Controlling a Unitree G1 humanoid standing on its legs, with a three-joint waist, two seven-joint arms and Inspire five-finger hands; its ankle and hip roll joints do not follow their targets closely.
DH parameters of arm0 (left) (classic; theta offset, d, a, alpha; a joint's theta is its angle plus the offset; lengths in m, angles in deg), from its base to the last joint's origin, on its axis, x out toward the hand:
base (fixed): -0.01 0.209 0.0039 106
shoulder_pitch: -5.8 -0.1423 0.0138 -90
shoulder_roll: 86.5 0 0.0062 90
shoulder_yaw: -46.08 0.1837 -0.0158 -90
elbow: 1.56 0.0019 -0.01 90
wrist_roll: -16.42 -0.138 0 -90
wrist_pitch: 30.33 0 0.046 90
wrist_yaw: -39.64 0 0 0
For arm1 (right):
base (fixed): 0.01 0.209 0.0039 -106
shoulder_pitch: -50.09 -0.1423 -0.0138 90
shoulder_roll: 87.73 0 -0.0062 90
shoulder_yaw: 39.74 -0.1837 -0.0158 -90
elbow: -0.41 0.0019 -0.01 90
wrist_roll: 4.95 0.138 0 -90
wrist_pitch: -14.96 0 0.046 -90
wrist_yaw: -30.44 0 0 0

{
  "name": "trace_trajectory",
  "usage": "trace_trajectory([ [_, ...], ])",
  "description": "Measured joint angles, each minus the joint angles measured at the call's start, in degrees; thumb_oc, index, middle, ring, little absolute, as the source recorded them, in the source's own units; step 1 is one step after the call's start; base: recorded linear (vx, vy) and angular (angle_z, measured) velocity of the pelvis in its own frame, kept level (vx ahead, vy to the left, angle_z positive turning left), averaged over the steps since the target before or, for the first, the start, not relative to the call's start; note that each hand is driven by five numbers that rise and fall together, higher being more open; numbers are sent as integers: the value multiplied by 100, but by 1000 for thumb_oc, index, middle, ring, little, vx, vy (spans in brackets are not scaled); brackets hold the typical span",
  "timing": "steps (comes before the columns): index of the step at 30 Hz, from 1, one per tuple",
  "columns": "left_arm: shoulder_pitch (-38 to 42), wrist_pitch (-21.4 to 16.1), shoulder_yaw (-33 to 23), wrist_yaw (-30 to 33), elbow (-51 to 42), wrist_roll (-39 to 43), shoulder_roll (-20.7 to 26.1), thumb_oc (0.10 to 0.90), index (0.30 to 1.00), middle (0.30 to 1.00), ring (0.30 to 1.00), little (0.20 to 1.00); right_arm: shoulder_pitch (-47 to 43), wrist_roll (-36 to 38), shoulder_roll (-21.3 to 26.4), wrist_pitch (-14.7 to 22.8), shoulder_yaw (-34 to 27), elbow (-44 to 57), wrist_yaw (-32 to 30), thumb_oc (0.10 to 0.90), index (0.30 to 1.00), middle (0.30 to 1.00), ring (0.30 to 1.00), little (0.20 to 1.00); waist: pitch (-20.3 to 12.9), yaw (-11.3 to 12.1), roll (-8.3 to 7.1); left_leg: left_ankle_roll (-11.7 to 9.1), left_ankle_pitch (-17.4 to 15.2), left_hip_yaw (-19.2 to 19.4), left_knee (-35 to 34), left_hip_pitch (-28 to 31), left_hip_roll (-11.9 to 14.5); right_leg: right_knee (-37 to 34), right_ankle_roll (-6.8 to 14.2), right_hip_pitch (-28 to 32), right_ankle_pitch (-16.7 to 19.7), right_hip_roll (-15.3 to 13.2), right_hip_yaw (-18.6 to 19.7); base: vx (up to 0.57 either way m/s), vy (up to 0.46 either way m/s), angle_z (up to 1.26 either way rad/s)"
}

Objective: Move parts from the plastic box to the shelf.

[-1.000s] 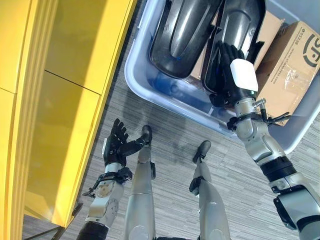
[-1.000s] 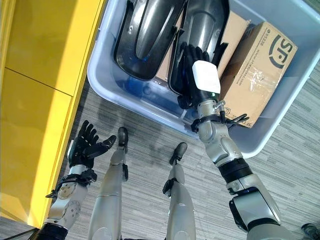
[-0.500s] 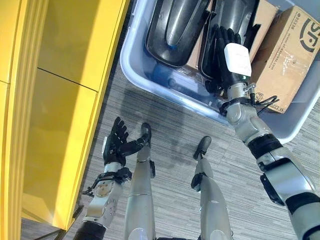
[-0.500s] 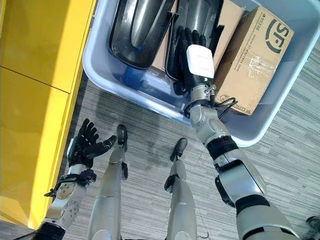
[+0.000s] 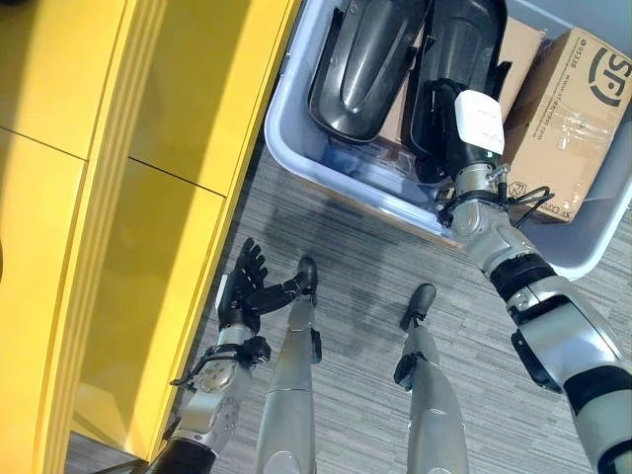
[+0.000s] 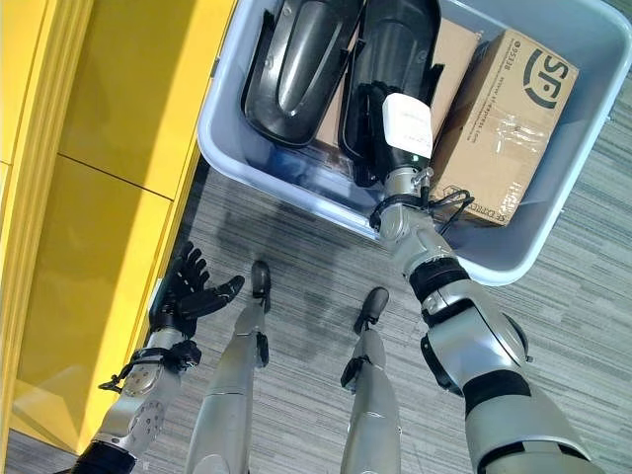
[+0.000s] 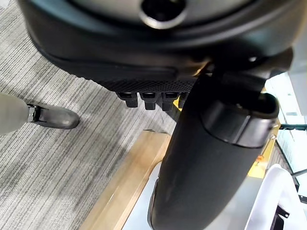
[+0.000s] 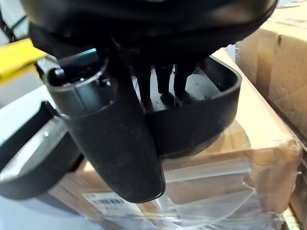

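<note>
A grey-blue plastic box [image 5: 331, 178] stands on the floor and holds two dark moulded shell parts side by side, the left part [image 5: 365, 59] and the right part [image 5: 459, 39]. My right hand [image 5: 477, 123], with its white cover, reaches down into the box at the right part. In the right wrist view its fingers [image 8: 163, 86] point straight inside that part's rim [image 8: 211, 110], and the thumb [image 8: 115, 143] lies outside the rim. My left hand [image 5: 242, 294] hangs open and empty beside the yellow shelf [image 5: 148, 197], with its fingers [image 7: 144, 98] spread.
Cardboard boxes [image 5: 578, 109] fill the right side of the plastic box and lie under the dark parts [image 8: 230, 163]. The tall yellow shelf wall runs along the left. Grey striped floor [image 5: 355, 247] lies between the shelf and the box.
The view has shifted. My right hand has sunk deeper into the box, onto the right dark part. The left hand has kept its open pose.
</note>
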Motion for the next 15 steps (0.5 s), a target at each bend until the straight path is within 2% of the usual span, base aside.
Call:
trace_trajectory([
  [1,-1,2,5,61,3,-1,-14,900,1000,1000,1000,1000,168,-12,17,-66,-100,321,-7,400,300,300,300,300,-1,-20,-3,2,0,-5,5,18,20,-121,2,67,1,25,5,-7,-1,-12],
  [3,-7,3,-16,180,10,-1,-44,900,1000,1000,1000,1000,756,-11,-19,-105,-473,1229,-27,400,300,300,300,300,-1,-45,-2,133,113,67,-32,59,21,-138,2,139,17,14,16,-4,-1,-5],
  [6,59,-1,-18,206,62,-3,-56,900,1000,1000,1000,1000,1167,-42,-37,-168,-640,1628,-122,400,300,300,300,300,1,-121,-6,196,119,89,0,145,-14,-146,0,256,23,-12,5,-15,-23,9],
  [9,79,7,-57,228,163,-3,-136,900,1000,1000,1000,1000,1961,-95,-6,-183,-969,2591,-69,400,300,300,300,300,12,-123,-22,206,85,100,26,341,-9,-206,8,503,45,2,-30,-7,-10,3],
  [10,79,5,-60,228,214,-5,-181,900,1000,1000,1000,1000,2204,-215,-112,-167,-901,2535,-72,400,300,300,300,300,27,-151,-53,208,-17,131,43,577,7,-294,27,756,23,29,-15,-22,-5,-4],
  [12,113,3,-65,223,185,-10,-180,900,1000,1000,1000,1000,2504,-296,-74,-189,-1052,2920,-48,400,300,300,300,300,55,-239,-83,203,-44,144,37,692,14,-321,30,873,16,53,-16,-13,-3,-3],
  [15,147,26,-143,224,317,-20,-178,900,1000,1000,1000,1000,3450,-315,-85,-238,-1000,3440,296,400,300,300,300,300,157,-289,-253,167,-164,159,37,1240,43,-517,31,1496,9,74,-17,0,-13,-3],
])
